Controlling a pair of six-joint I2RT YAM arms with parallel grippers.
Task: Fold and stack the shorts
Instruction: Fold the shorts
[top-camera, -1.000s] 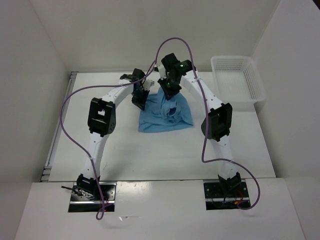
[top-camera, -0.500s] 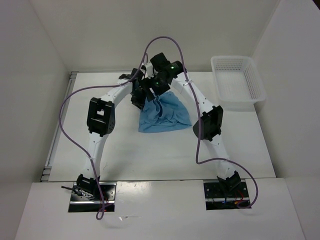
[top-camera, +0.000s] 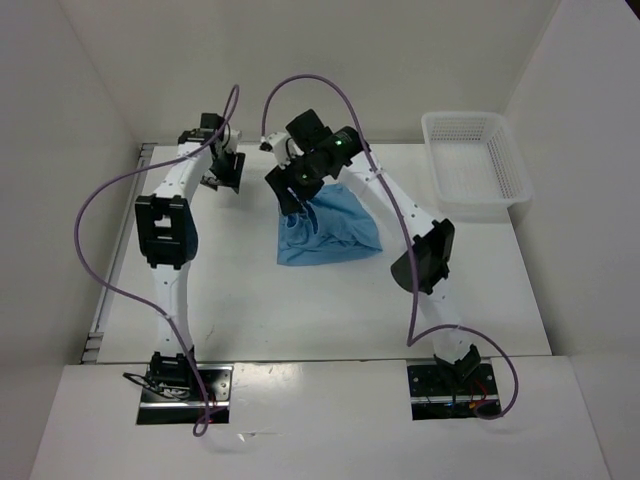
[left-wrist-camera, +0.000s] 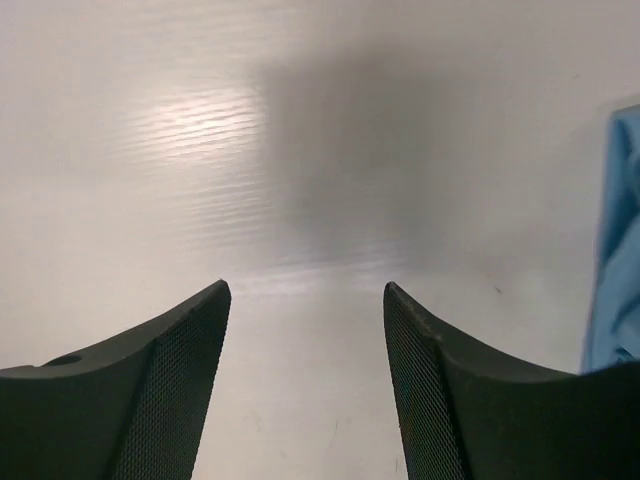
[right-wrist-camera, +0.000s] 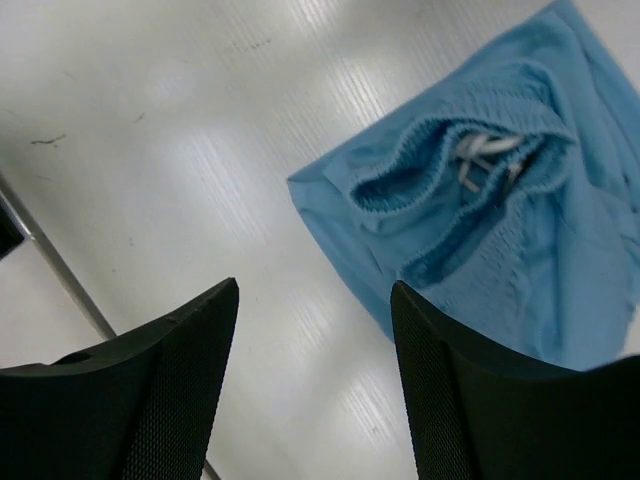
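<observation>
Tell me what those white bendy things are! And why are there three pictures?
Those are two robot arms, bolted to the near edge of a white table. Each arm ends in a two-finger pincher called a gripper. The big picture comes from a camera up above. The other two come from little cameras on the arms' wrists, so the dark shapes at the bottom are parts of the gripper itself. On the table lies a pair of light blue shorts, crumpled, with the stretchy waistband showing. A white basket sits at the far right. The left gripper is open over bare table, off to the side of the shorts. The right gripper is open too, looking down at the shorts. Neither holds anything right now.
</observation>
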